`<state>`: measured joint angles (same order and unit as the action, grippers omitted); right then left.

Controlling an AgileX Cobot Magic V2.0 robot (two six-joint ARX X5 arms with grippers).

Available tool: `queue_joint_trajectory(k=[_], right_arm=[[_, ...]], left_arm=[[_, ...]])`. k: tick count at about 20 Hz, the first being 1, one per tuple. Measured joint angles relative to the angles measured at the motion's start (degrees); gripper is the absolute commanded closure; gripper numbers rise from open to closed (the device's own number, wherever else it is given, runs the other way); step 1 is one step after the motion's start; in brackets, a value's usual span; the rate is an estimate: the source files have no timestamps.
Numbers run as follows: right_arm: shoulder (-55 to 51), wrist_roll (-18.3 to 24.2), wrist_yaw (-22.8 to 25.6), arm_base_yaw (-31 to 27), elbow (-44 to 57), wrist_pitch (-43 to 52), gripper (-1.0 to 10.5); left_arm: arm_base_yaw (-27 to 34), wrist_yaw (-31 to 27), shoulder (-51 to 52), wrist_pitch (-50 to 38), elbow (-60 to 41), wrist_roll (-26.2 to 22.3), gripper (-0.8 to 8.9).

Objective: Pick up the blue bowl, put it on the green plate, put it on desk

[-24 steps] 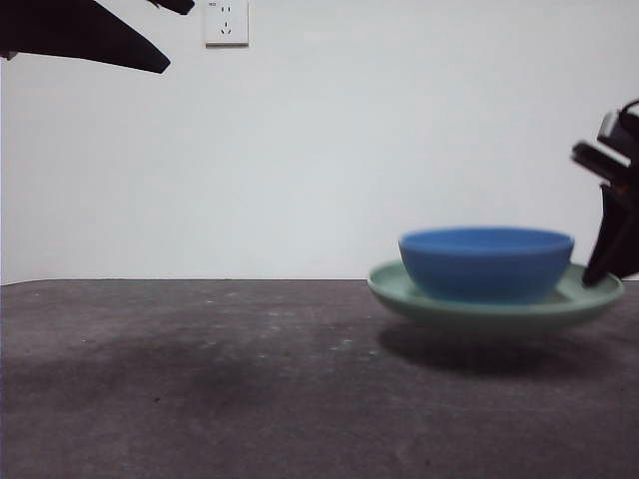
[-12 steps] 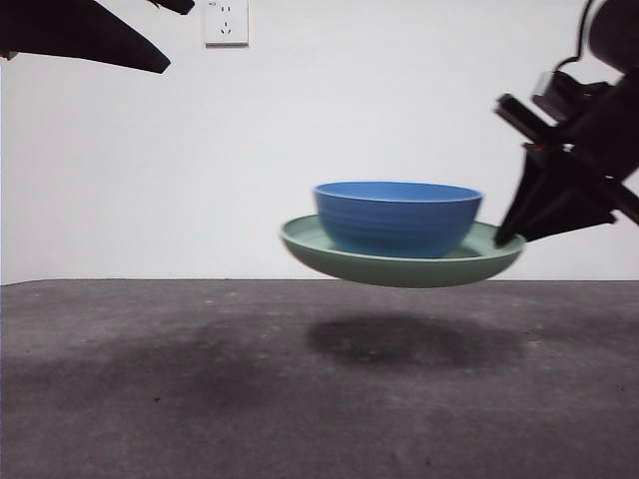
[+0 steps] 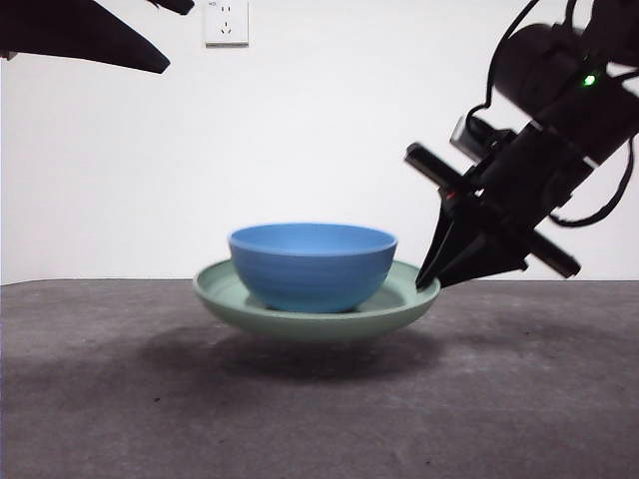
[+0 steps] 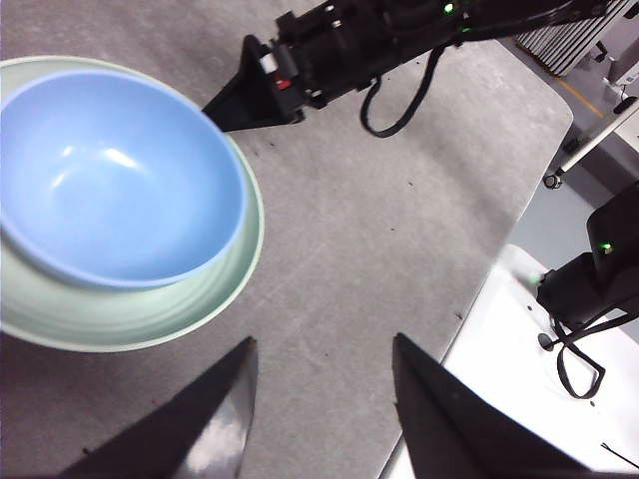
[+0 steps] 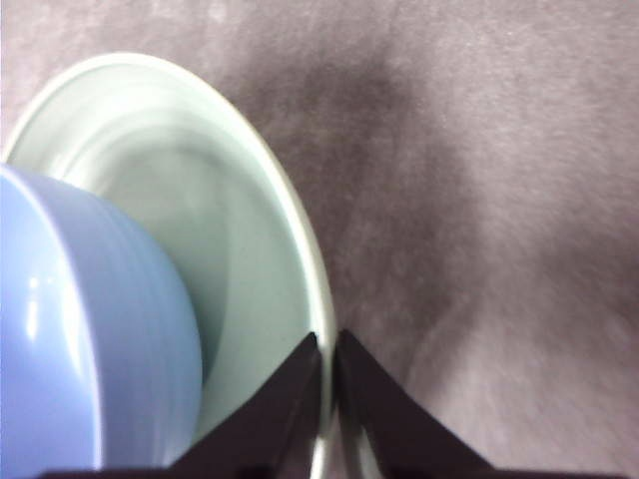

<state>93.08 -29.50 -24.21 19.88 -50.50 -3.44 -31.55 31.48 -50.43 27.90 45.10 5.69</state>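
The blue bowl (image 3: 312, 264) sits inside the green plate (image 3: 399, 304). My right gripper (image 3: 429, 282) is shut on the plate's right rim and holds it level, low over the desk (image 3: 319, 429); I cannot tell whether the plate touches the desk. In the right wrist view the jaws of the right gripper (image 5: 327, 349) pinch the plate's rim (image 5: 300, 239), with the bowl (image 5: 80, 329) beside them. The left wrist view looks down on the bowl (image 4: 110, 180), the plate (image 4: 120, 319) and the right gripper (image 4: 215, 105). My left gripper (image 4: 319, 399) hangs open and empty, high above them.
A wall socket (image 3: 226, 22) is on the white wall behind. The left arm (image 3: 80, 35) shows as a dark shape at the top left corner. Past the desk's edge lie a white base (image 4: 519, 379) and black cables (image 4: 579, 349).
The right gripper has carried the plate with the bowl leftward across the view, up off the desk and then down again close to the desk. The left arm has not moved.
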Motion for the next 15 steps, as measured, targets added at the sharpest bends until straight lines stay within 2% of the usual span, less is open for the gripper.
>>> queue_joint_trajectory(k=[8, 15], right_arm=[[8.0, -1.4, 0.2, 1.2, -4.3, 0.3, 9.3], [9.3, -1.4, 2.0, 2.2, -6.4, -1.5, 9.3]], left_arm=[[0.0, 0.0, 0.0, 0.0, 0.0, 0.0, 5.96], [0.0, 0.0, 0.0, 0.1, 0.0, 0.0, 5.96]])
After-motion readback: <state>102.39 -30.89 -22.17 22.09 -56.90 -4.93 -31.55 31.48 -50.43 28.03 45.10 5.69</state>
